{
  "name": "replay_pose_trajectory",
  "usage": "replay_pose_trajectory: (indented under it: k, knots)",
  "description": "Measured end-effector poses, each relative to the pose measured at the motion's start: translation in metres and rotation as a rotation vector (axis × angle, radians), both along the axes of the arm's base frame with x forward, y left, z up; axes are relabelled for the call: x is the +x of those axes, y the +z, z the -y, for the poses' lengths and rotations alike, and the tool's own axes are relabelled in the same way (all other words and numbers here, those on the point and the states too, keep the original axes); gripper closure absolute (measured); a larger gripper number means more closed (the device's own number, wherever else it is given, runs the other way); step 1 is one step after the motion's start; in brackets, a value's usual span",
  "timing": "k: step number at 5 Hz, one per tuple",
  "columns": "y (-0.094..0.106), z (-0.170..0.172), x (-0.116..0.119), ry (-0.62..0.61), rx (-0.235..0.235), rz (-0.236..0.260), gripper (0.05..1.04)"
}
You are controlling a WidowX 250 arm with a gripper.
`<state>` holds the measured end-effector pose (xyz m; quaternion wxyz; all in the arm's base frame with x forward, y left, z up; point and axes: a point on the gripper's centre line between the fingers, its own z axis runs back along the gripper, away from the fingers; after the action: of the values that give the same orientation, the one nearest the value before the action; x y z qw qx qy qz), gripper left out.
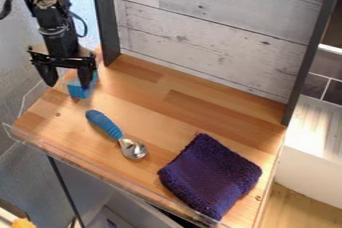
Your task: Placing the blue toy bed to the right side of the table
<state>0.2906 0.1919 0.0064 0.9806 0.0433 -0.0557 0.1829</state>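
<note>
the black gripper (67, 85) hangs at the upper left of the view, above the far left corner of the wooden table (153, 107). it is open: its two fingers stand well apart from each other, with nothing held between them. the blue toy bed (78, 91) is on this left part of the table, partly hidden behind one of the fingers; i cannot tell if this finger touches it. the other finger is close to the table's left edge. nearer to the camera lies a metal scoop (133, 149), its blue handle pointing toward the toy bed, but apart from it. to the right of the scoop, near the front edge, there is a folded purple cloth (210, 174), lying flat. behind the table stands a whitish wood panel (214, 27), between two dark posts (105, 19).
</note>
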Motion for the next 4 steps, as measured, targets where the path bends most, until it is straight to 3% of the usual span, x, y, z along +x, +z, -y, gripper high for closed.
replay_pose_trajectory:
  k: [2,4]
  knots:
    - [-0.02,-0.012,0.007,0.043,0.01,-0.053,0.083]
    - [-0.043,-0.015,0.018,0.028,-0.022,-0.07,0.083]
